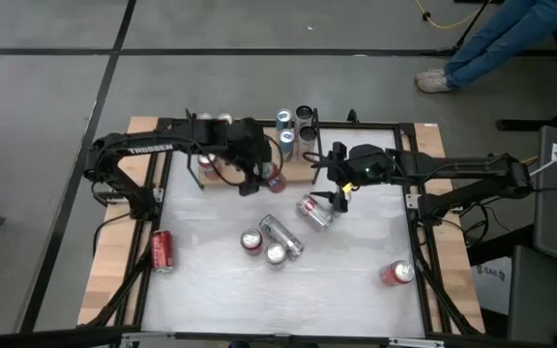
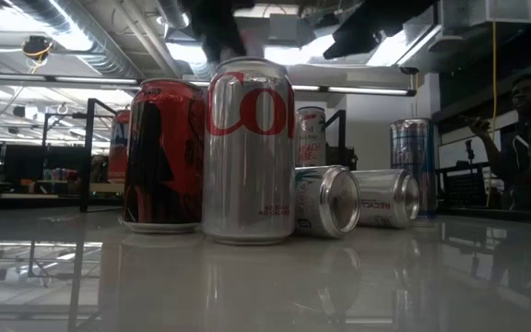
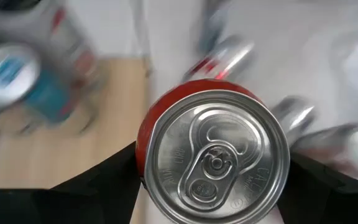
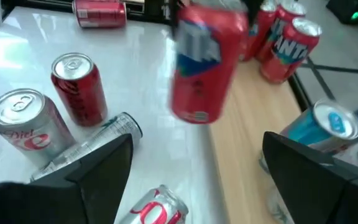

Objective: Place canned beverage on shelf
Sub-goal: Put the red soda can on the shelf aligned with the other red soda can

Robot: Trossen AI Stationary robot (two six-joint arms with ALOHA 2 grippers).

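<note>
A red can (image 3: 213, 155) with a silver top hangs in the air between the fingers of my left gripper (image 1: 262, 177), which is shut on it. In the right wrist view the red can (image 4: 204, 68) hangs over the white table beside the shelf's wooden board (image 4: 244, 130). Red cans (image 4: 291, 37) and blue ones (image 4: 328, 127) stand on the shelf. My right gripper (image 1: 341, 196) hovers open, nothing between its fingers (image 4: 98, 168), above a can lying on its side (image 1: 314, 211). My left gripper pinches the red can by its side wall (image 3: 143, 140) near the top end, one finger on each side. The fingers come slanting down from above. The can is lifted clear of the table and hangs nearly upright, a little tilted.
On the white table stand a silver Diet Coke can (image 4: 23, 124) and a red can (image 4: 76, 87), with a slim silver can (image 4: 101, 143) lying beside them. More red cans sit at the left (image 1: 162, 251) and near right (image 1: 397, 274). A person (image 2: 528, 138) is beyond the table.
</note>
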